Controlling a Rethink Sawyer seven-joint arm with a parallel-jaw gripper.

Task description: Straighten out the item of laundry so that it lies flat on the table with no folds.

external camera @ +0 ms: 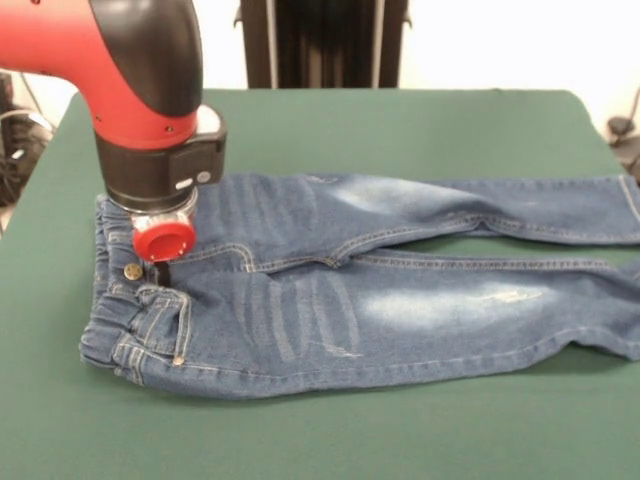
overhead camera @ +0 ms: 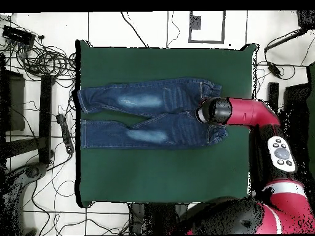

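The item of laundry, a small pair of blue jeans (external camera: 400, 305), lies spread on the green table (external camera: 400, 130), front side up. The waistband is at the left, with the brass button (external camera: 132, 271) showing, and the two legs run side by side to the right. In the overhead view the jeans (overhead camera: 141, 120) have their leg ends at the table's (overhead camera: 160, 175) left edge. My gripper (external camera: 163, 268) hangs straight down from the red and black arm and rests on the jeans just beside the button, at the waistband; it also shows in the overhead view (overhead camera: 206, 114). It is open.
The far leg runs off the picture's right edge in the front view. A dark stand (external camera: 322, 42) rises behind the table's far side. In the overhead view, cables (overhead camera: 43, 61) and dark equipment lie on the floor left of the table.
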